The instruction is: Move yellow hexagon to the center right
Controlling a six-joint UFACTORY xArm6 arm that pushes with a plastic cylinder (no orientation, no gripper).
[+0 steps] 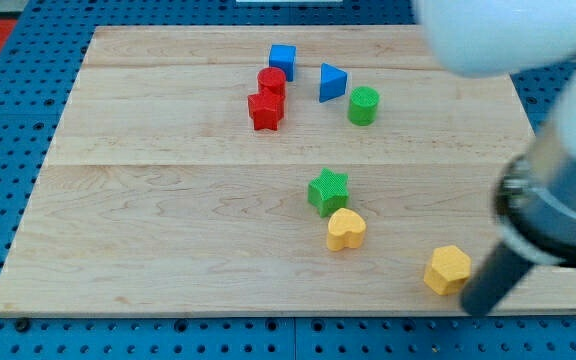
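The yellow hexagon (448,269) lies near the board's bottom right corner. My tip (475,306) is just to the hexagon's lower right, close to it at the board's bottom edge; I cannot tell if it touches. The dark rod rises from there toward the view's right. A yellow heart (345,229) lies to the hexagon's left, with a green star (328,191) touching it from above.
Near the view's top middle stand a blue cube (282,60), a red cylinder (272,81), a red star (265,110), a blue triangle (332,82) and a green cylinder (363,105). The white and grey arm (558,200) covers the board's right edge.
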